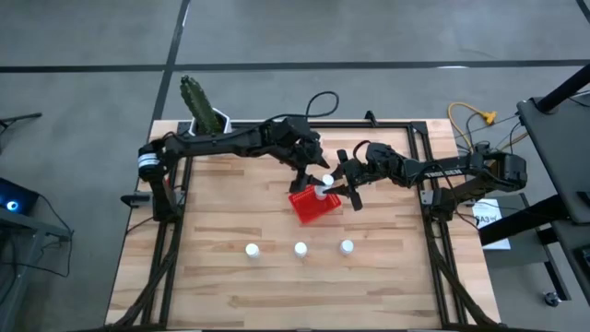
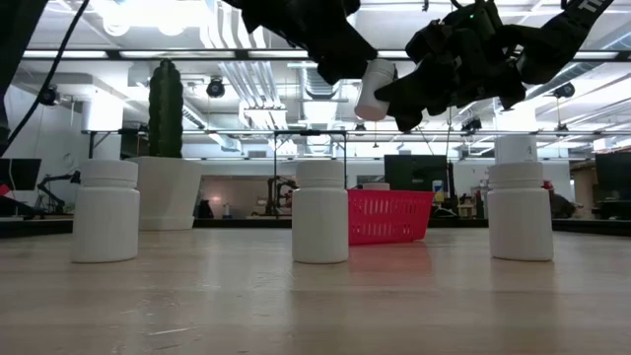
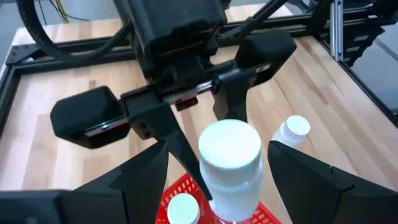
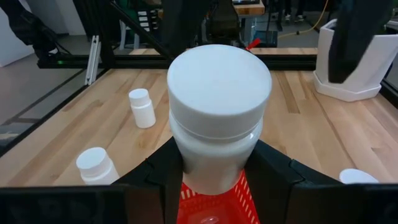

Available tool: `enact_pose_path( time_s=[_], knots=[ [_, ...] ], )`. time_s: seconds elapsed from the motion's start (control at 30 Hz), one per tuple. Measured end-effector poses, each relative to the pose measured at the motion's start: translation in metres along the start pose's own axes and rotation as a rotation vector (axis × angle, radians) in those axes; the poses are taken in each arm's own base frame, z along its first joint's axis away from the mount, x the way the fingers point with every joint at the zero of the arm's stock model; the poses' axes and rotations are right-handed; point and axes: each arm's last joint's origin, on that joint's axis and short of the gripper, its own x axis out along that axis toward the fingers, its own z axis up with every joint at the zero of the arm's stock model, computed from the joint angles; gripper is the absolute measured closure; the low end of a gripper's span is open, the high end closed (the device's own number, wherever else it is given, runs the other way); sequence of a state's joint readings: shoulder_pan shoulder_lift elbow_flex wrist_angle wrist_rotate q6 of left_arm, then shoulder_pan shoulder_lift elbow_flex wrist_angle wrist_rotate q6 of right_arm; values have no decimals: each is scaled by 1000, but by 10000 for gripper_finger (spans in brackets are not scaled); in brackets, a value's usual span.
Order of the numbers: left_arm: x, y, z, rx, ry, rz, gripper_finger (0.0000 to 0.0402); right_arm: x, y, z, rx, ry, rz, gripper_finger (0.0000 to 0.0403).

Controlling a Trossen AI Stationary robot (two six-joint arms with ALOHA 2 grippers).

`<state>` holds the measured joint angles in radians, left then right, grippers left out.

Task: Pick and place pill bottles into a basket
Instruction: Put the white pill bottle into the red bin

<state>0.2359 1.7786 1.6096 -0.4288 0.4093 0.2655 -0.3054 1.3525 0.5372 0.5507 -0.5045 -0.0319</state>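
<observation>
One white pill bottle (image 4: 217,106) hangs in the air over the red basket (image 1: 313,207), and my right gripper (image 4: 217,171) is shut on it. My left gripper (image 3: 221,165) comes from the table's left and is open. Its fingers (image 3: 146,180) stand on either side of the same bottle (image 3: 229,155), and I see no touch. Another bottle (image 3: 182,209) stands inside the basket. Three more bottles (image 1: 252,249) (image 1: 300,248) (image 1: 347,246) stand upright in a row on the table nearer the front edge. My right gripper pinches the bottle's body just under the cap (image 4: 214,155) between its two fingers. The fingers come almost level from the table's right side. The bottle is lifted clear above the basket, cap up and a little tilted (image 2: 373,89).
A white plant pot (image 1: 210,118) with a cactus stands at the table's far left. A black frame rail (image 1: 419,157) runs round the table top. Bare wood lies in front of the row of bottles and left of the basket.
</observation>
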Motion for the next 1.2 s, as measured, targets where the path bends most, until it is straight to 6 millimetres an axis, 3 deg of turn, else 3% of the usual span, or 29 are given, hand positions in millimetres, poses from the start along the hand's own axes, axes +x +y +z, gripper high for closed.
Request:
enact_pose_path(
  time_s=[1.2],
  knots=[
    [12,-3,-14,-47,4,-12,143,0,0,0,-13,-1,-7,268]
  ],
)
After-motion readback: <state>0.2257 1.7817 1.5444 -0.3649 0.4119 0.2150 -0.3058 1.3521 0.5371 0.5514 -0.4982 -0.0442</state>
